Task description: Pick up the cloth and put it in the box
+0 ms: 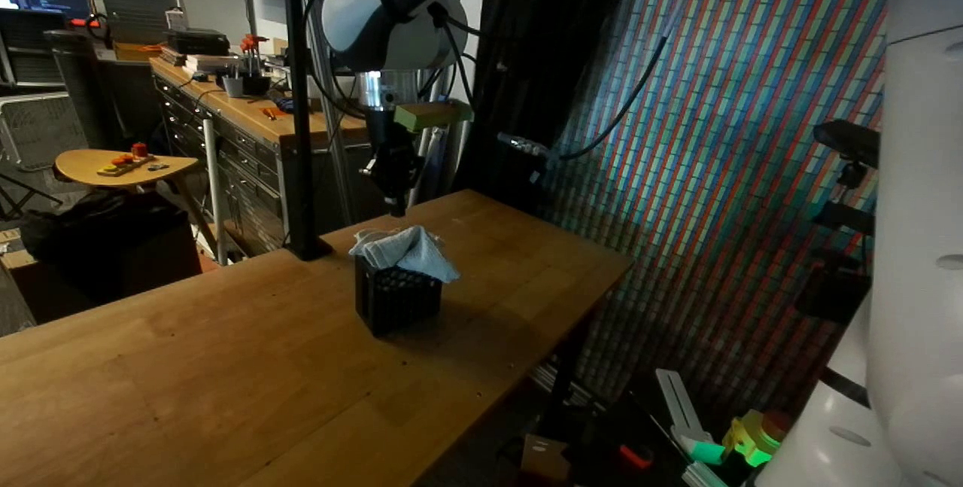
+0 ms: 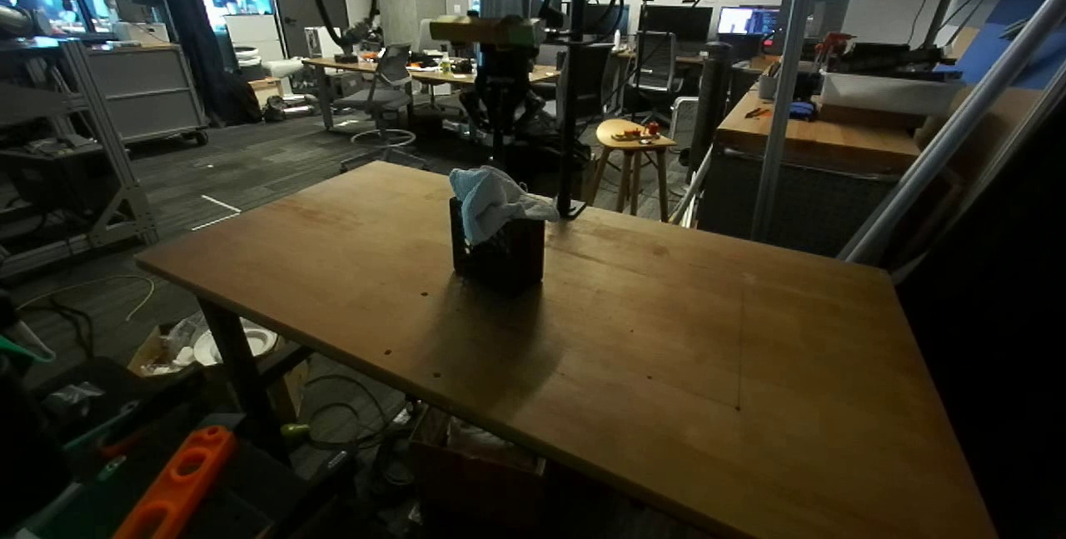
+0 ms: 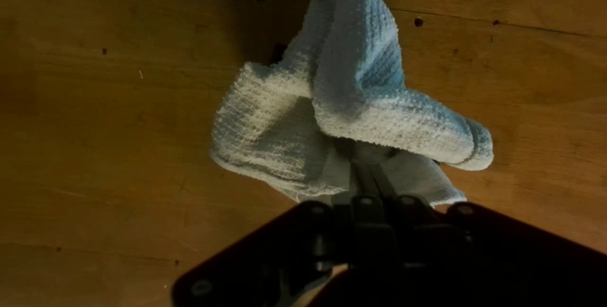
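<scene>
Bluish-white wrinkled cloth [image 1: 410, 250] lies heaped over the top of the black box [image 1: 399, 302], spilling past its rim, probably because it is wider than the opening. Above the box my fingers [image 1: 396, 206] stand pressed together, empty, perhaps to poke the folds inside.

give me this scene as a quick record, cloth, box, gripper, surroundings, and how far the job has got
cloth: pale, crumpled, draped over the top of the box, edges hanging past its rim
box: black, standing on the wooden table, mostly hidden by the cloth in the wrist view
gripper: shut, above the cloth with a gap between, holding nothing
nearby: black post at the table edge
progress: cloth on the box, partly outside; depth inside unclear
</scene>
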You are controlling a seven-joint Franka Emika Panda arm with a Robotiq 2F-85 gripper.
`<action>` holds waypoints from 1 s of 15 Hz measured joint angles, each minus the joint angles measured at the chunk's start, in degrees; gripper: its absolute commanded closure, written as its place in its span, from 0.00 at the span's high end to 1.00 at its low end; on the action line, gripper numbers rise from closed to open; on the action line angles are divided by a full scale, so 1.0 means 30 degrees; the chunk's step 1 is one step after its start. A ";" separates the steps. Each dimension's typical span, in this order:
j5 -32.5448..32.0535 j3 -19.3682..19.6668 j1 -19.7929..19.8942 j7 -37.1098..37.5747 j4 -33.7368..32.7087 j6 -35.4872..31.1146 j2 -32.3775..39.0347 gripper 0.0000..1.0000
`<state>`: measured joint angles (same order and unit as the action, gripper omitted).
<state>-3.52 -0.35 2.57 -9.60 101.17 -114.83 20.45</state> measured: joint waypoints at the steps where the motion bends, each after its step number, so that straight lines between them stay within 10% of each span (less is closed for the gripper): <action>1: -0.0002 -0.0001 -0.0061 0.0009 0.0073 -0.0007 -0.0195 0.05; 6: -0.0029 -0.0222 -0.0339 -0.0925 0.1114 -0.0455 -0.1360 0.10; 7: -0.0029 -0.0301 -0.0340 -0.1517 0.1441 -0.0655 -0.1629 0.34; 10: 0.0019 -0.0387 -0.0330 -0.3648 0.2415 -0.1245 -0.2400 0.40; 15: 0.0790 -0.0411 -0.0176 -0.7501 0.3777 -0.2332 -0.3227 0.78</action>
<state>-1.15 -1.59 2.04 -32.10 112.50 -121.83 10.77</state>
